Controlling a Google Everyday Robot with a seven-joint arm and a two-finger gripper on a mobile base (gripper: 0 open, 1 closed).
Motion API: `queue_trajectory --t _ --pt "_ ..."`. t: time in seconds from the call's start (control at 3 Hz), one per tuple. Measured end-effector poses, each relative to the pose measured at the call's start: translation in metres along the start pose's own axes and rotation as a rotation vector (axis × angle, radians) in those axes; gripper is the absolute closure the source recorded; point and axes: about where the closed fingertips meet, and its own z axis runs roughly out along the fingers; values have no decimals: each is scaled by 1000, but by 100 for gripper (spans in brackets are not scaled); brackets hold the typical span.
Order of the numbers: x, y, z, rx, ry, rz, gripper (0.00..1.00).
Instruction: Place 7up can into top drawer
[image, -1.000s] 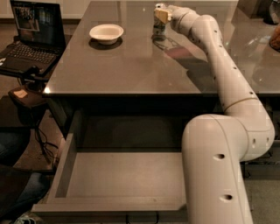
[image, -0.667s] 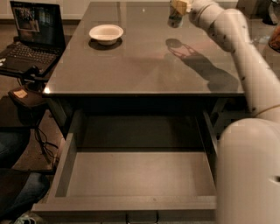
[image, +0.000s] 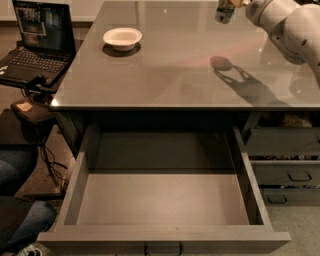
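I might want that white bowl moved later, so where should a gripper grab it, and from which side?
Probably the rim, from above: the white bowl sits upright and open on the table, wide and shallow, so pinching its thin wall inside and outside suits it. The gripper, at the top edge, holds the 7up can above the table.

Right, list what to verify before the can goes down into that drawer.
1. 7up can held by the gripper: ok, lifted off the table at the top edge of the view, its shadow lying below it.
2. Top drawer open: ok, pulled well out.
3. Drawer floor free: ok, nothing lies in it.
4. White bowl out of the way: ok, far to the left on the table.
5. Grip secure: cannot tell, the fingers are mostly cut off.
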Motion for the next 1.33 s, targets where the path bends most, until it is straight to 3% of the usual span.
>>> queue_trajectory --t 0.33,0.67,1.0,1.33 --pt "-7 18 -23 -21 11 21 100" --pt "-72 58 -112 16 -29 80 100" --pt "-71 56 -112 17 -27 80 100" --pt "-68 82 -126 9 -30 101 100"
